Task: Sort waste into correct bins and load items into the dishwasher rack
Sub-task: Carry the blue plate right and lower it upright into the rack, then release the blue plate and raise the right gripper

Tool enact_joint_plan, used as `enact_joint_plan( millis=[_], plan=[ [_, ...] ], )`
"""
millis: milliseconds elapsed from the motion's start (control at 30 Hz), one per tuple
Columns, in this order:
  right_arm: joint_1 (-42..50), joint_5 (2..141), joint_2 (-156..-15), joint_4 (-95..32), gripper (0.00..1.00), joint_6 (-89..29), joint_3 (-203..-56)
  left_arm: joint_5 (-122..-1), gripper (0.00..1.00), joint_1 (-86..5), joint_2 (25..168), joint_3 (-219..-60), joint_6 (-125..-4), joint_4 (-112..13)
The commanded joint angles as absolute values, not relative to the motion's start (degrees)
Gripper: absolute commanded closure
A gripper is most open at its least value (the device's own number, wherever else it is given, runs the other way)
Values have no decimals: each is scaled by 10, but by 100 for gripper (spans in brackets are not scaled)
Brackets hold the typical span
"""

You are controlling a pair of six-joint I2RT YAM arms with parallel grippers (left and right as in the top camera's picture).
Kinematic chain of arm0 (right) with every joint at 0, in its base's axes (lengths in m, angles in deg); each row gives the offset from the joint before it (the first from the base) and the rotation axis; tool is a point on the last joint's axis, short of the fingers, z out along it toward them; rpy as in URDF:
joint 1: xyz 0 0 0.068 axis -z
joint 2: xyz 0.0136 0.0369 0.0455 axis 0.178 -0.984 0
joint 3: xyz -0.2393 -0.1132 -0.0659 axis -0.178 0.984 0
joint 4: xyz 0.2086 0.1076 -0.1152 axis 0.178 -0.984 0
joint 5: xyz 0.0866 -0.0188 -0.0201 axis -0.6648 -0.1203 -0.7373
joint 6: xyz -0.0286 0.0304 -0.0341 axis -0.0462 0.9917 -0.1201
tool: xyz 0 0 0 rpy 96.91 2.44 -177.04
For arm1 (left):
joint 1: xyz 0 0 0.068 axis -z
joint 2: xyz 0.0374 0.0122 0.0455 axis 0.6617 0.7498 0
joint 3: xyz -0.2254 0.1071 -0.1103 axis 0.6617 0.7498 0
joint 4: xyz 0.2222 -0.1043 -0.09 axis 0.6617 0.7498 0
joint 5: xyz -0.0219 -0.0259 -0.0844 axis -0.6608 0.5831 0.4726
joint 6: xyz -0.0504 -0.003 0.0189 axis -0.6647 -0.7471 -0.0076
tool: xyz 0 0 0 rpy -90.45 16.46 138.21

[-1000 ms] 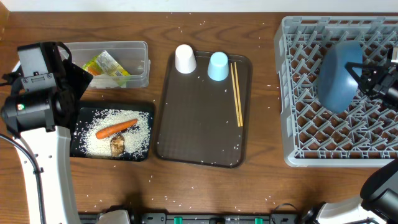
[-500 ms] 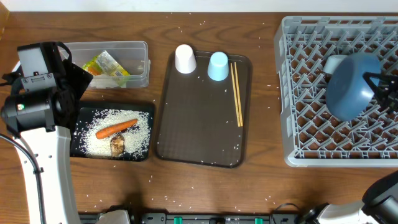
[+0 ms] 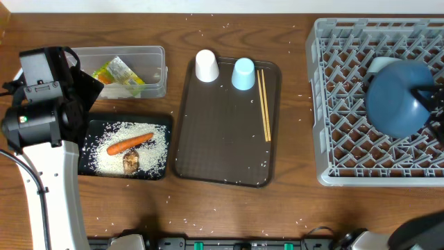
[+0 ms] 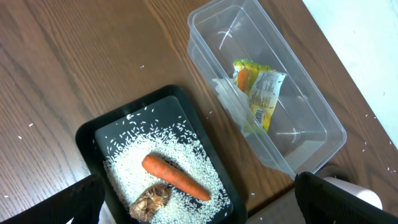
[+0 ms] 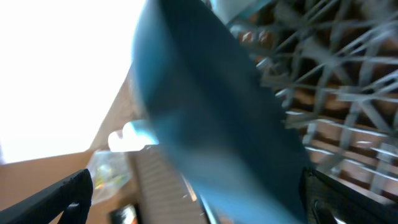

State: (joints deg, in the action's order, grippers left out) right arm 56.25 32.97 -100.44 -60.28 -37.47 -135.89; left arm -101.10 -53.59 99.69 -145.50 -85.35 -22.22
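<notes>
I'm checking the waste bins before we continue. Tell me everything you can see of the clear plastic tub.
The clear plastic tub is a see-through rectangle with rounded corners, upright and open-topped on the wooden table, beside the black tray but apart from it. One crinkled silver-and-yellow-green wrapper lies inside.

The left arm point(image 3: 50, 182) has a smooth white link joined to rounded black joint housings, with a square black block point(image 3: 38, 68) above them. A small green light point(image 3: 23, 119) glows on one housing, and a thin black cable point(image 3: 24, 171) curves across the white link. The left fingers point(image 4: 59, 202) are matte black slabs with blunt edges; the right fingers point(image 5: 59, 196) look alike. The right arm point(image 3: 424, 232) shows a dark grey shell beside a white part.
</notes>
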Motion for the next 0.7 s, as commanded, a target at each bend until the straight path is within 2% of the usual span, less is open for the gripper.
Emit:
enact_joint_plan(
  millis=[0, 267, 367, 400, 433, 567, 633, 667],
  plan=[
    [564, 403, -938, -599, 1, -331, -1359, -1020, 2, -536, 996, -1459, -855, -221],
    [556, 458, -850, -585, 1, -307, -1359, -1020, 2, -536, 996, -1459, -855, -221],
    [529, 468, -845, -578, 6, -307, -1359, -1020, 2, -536, 996, -1459, -855, -221],
    [517, 475, -848, -577, 14, -307, -1359, -1020, 2, -536, 996, -1459, -855, -221],
    [497, 487, -852, -575, 32, -307, -1359, -1020, 2, -536, 996, -1459, -855, -221],
    [432, 539, -875, -563, 79, -307, -1359, -1020, 2, -536, 996, -1459, -855, -221],
    [395, 567, -889, -551, 91, -307, -1359, -1020, 2, -536, 996, -1459, -855, -221],
    [377, 584, -896, -544, 94, -304, -1359, -1020, 2, -536, 996, -1459, -855, -221]
  ],
)
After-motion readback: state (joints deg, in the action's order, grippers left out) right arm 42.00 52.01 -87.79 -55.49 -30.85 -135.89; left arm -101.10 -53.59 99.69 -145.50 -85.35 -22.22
